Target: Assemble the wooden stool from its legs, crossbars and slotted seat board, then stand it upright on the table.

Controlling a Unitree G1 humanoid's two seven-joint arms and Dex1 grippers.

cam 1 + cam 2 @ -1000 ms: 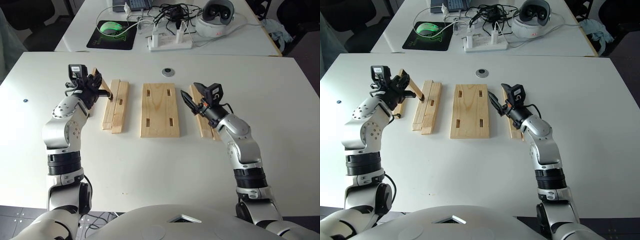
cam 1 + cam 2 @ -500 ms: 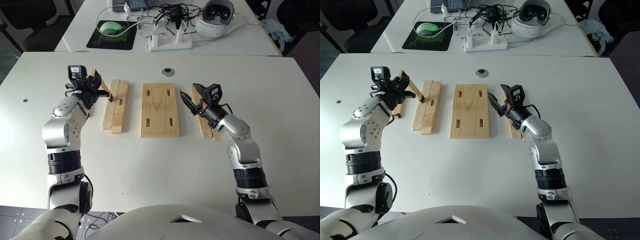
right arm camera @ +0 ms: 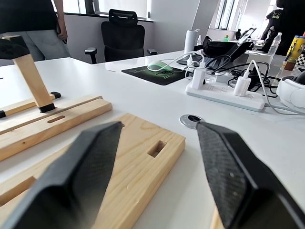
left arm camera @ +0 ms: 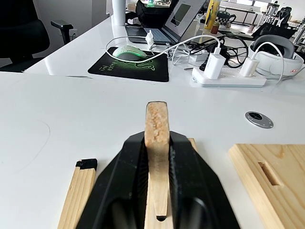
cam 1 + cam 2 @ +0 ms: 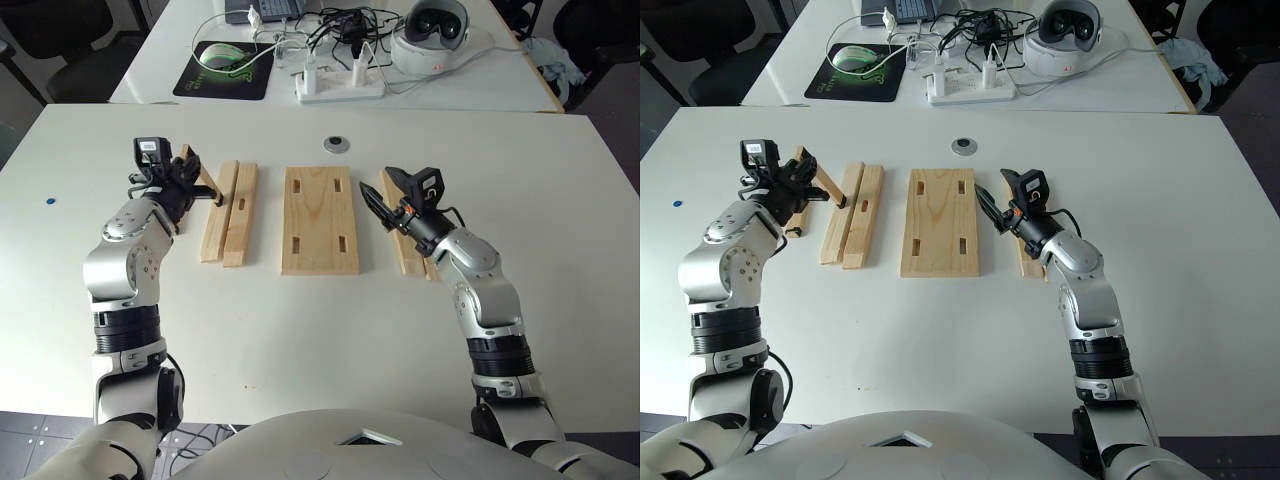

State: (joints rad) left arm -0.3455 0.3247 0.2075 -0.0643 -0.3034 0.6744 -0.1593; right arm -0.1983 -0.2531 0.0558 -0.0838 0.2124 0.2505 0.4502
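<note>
- The left gripper (image 4: 156,139) is clamped tight on a slim pale wooden leg with a black end cap (image 4: 156,114). It holds the leg tilted above the table, toward the far-left corner.
- The leg's capped end points down at two long pale wooden slats (image 5: 228,215) lying side by side. It seems to touch the nearer slat, though I cannot tell for sure.
- A second pale capped stick (image 4: 78,200) lies flat just beside the slats, on the side nearer the table's left edge.
- The flat rectangular wooden seat board with four slots (image 5: 320,220) lies face up in the middle of the white table (image 5: 330,330), with nothing fitted into it.
- The right gripper (image 3: 159,129) hangs with its fingers spread wide and nothing between them. It is just above the seat board's right-hand edge.
- A pale wooden bar (image 5: 408,255) lies flat on the table just beside the board, under the right gripper.
- Judged from this layout, the build has barely begun: every part is loose and no joint is made.
- Left to do: fit the crossbars to the legs, seat the legs in the slots, then stand the stool up.
</note>
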